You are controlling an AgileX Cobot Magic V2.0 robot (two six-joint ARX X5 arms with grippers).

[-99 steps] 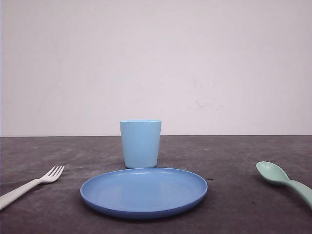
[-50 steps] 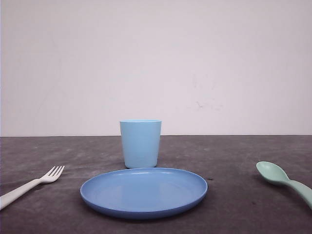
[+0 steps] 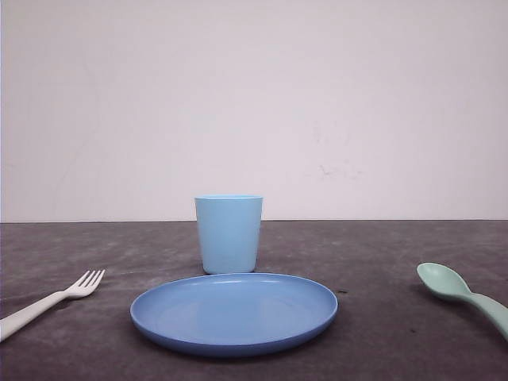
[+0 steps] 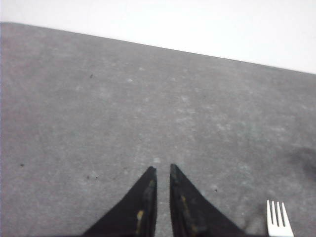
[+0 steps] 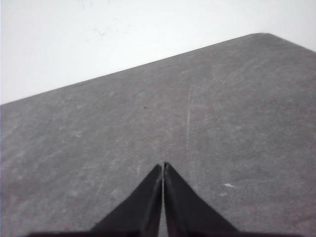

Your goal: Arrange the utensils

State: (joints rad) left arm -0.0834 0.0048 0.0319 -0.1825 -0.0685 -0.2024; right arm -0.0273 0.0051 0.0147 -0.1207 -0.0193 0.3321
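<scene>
fork (image 3: 49,301) table's left edge | spoon (image 3: 464,294) right edge

My left pincer (image 4: 163,169) is basically closed, just a thin sliver of gap between the two dark fingertips (image 4: 148,190), nothing held in there. Under it is plain grey speckled tabletop (image 4: 123,108), running off to a white wall (image 4: 197,19). The white fork (image 4: 279,219) peeks in near the pincer, tines only, lying clear of my fingers.
</scene>
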